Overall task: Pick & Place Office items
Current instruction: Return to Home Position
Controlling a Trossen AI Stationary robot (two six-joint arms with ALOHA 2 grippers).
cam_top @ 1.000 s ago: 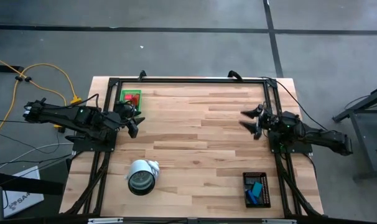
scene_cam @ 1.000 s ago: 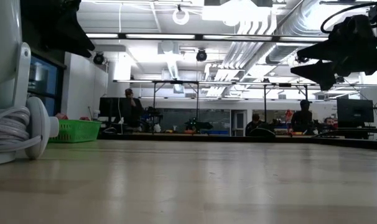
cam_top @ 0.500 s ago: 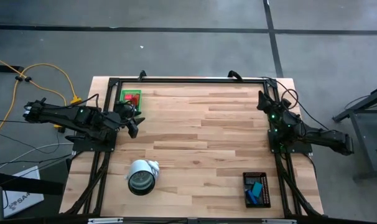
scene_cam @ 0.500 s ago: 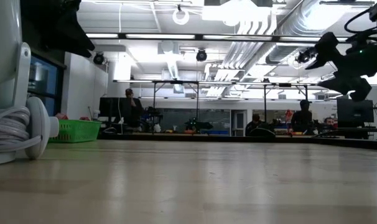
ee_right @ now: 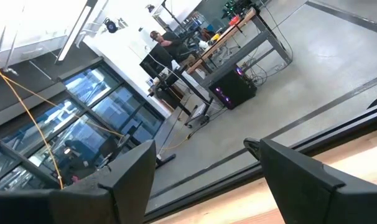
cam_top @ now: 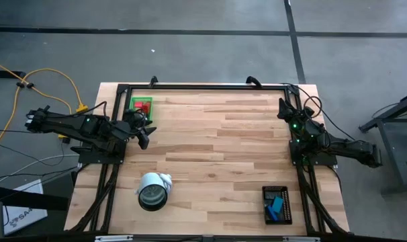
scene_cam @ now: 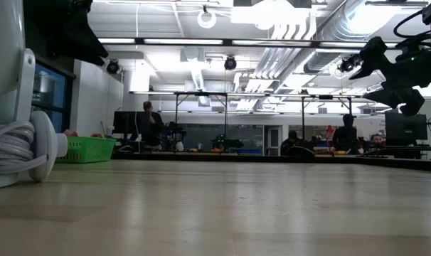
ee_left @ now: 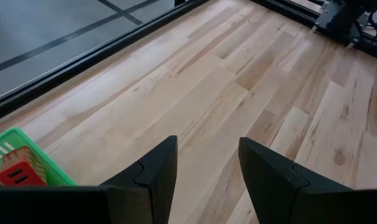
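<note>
Holding red blocks [cam_top: 144, 105]: green tray [cam_top: 131, 105] | blue bits [cam_top: 277, 205]: black tray [cam_top: 264, 202] | left claw [ee_left: 207, 143], right claw [ee_right: 200, 145] spread (empty)

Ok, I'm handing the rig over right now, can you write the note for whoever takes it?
Left gripper: open, empty, over the table beside the green bin.
Right gripper: open, empty, raised at the table's right edge, aimed past the far side.
Red pieces lie in the green bin, far left corner; blue and teal bits in the black tray, near right corner.
Done: no loose small piece shows on the table.
Left: probably only parking both arms.
</note>
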